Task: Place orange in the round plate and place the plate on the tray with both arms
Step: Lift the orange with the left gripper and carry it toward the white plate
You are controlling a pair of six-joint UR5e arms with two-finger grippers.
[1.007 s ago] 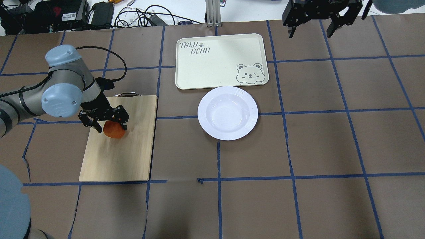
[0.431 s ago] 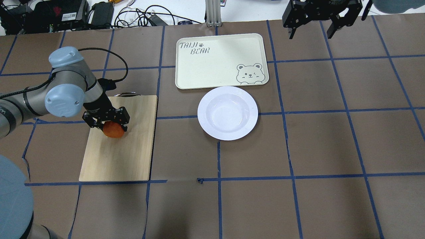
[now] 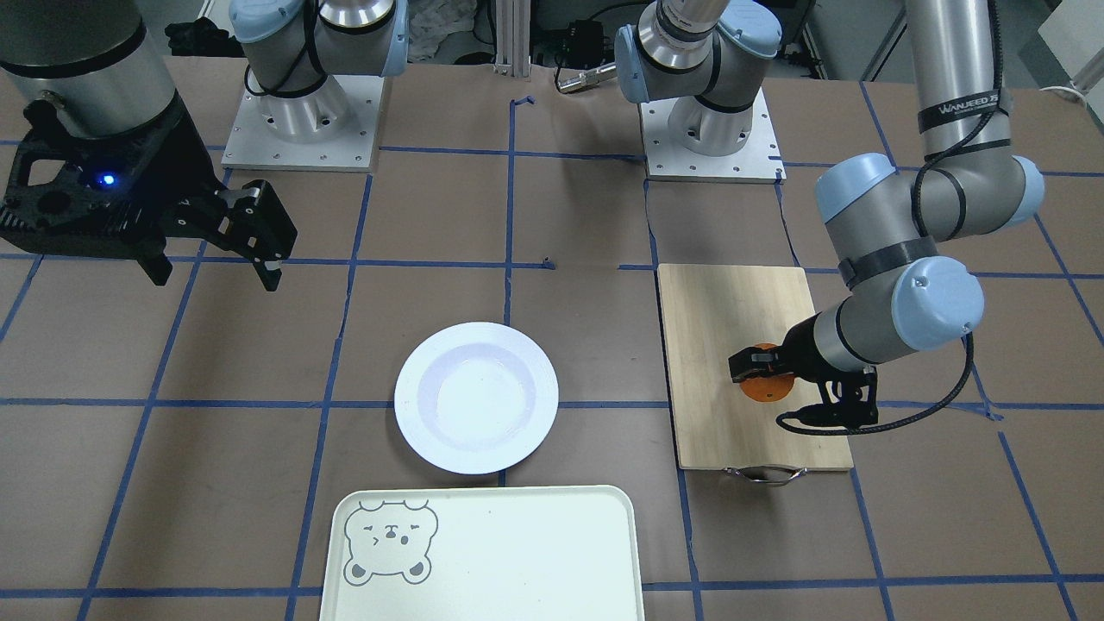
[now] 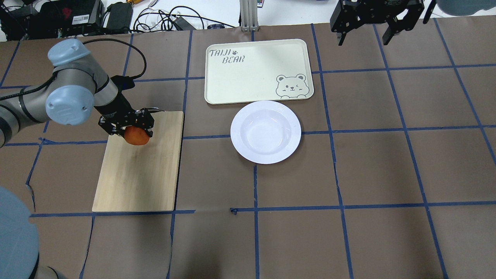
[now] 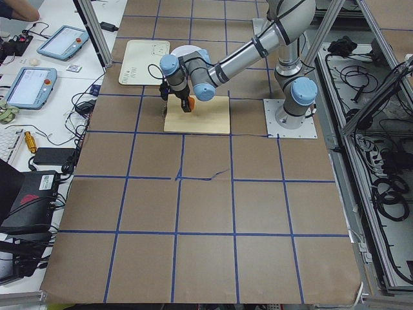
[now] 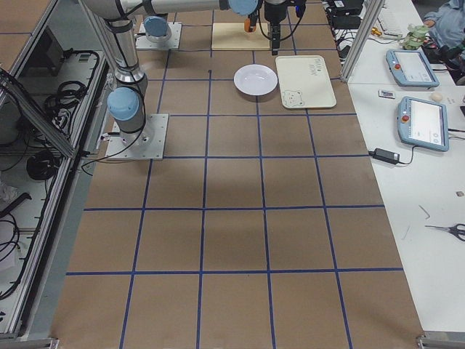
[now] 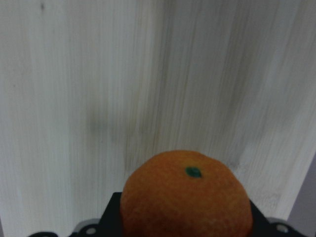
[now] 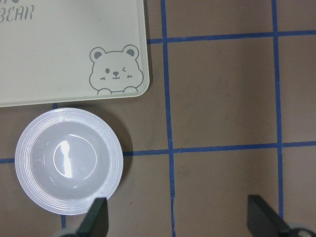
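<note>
Since a second ago the left end effector [image 4: 131,131] has drifted toward the far end of the wooden cutting board [image 4: 139,174]. It pinches the orange [image 4: 136,136] across its middle, seemingly lifted off the wood. Light, firm and dimpled, the fruit should grip well but roll once released. The round plate [image 4: 237,144] sits empty to the right, near the tray [image 4: 255,77]. The right end effector [image 4: 364,38] hangs spread, far right.

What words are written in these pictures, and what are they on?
"TAIJI BEAR", with a paw print after TAIJI: on the tray.
"WANJEED": on a black band round the left arm; the small mark after it is too small to read.
White sticker on the black box: too small to read.
</note>
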